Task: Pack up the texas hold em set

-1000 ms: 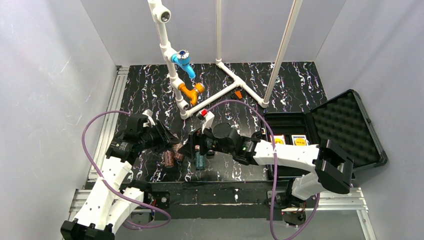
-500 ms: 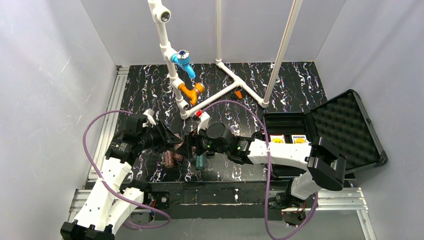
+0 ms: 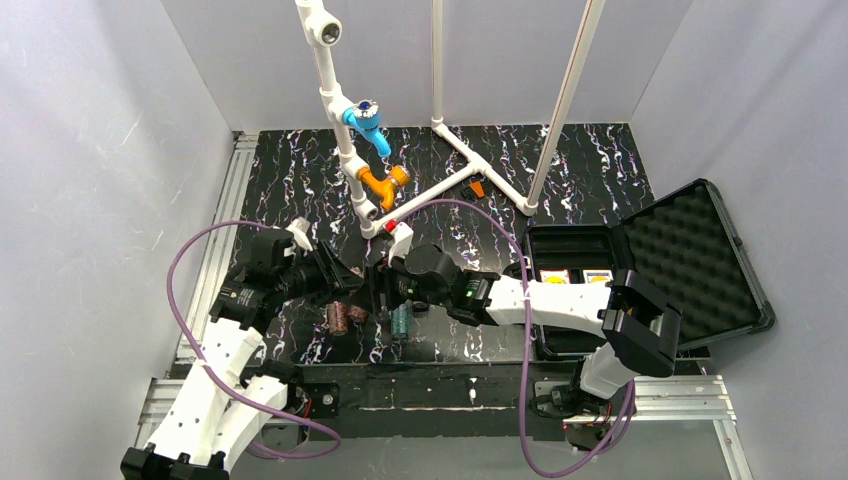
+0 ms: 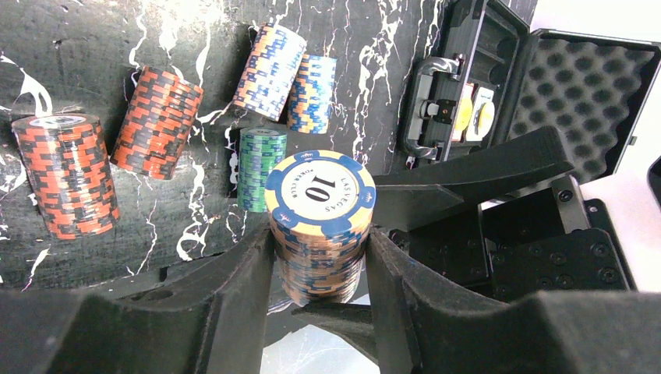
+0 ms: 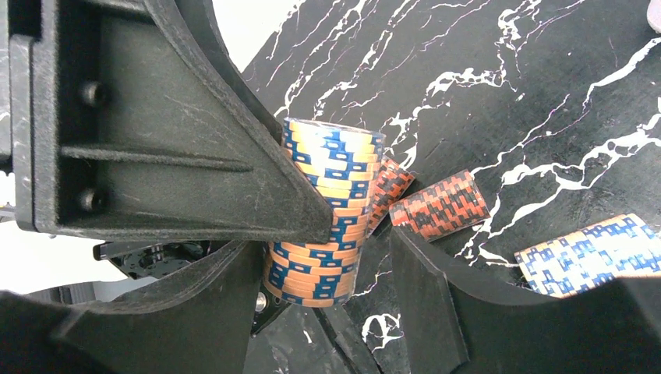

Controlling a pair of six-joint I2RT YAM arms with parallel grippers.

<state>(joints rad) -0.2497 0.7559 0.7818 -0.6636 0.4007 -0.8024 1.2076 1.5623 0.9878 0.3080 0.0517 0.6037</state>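
Observation:
My left gripper (image 4: 319, 235) is shut on an upright orange-and-blue chip stack (image 4: 319, 206), held above the table. My right gripper (image 5: 327, 251) reaches round the same stack (image 5: 327, 210). One finger rests against it and the other finger (image 5: 421, 288) stands a small gap away, so it is open. On the table lie two red-and-black stacks (image 4: 68, 175), two more orange-and-blue stacks (image 4: 270, 61) and a green stack (image 4: 261, 167). The black case (image 3: 650, 270) lies open at the right with two card decks (image 3: 575, 277) inside.
A white pipe frame (image 3: 400, 190) with blue and orange fittings stands at the back of the black marbled table. An aluminium rail (image 3: 215, 260) runs along the left edge. Grey walls close in on both sides.
The right arm has shifted slightly beside the left gripper, and its jaws have narrowed around the held stack. The left gripper has kept its place and grip.

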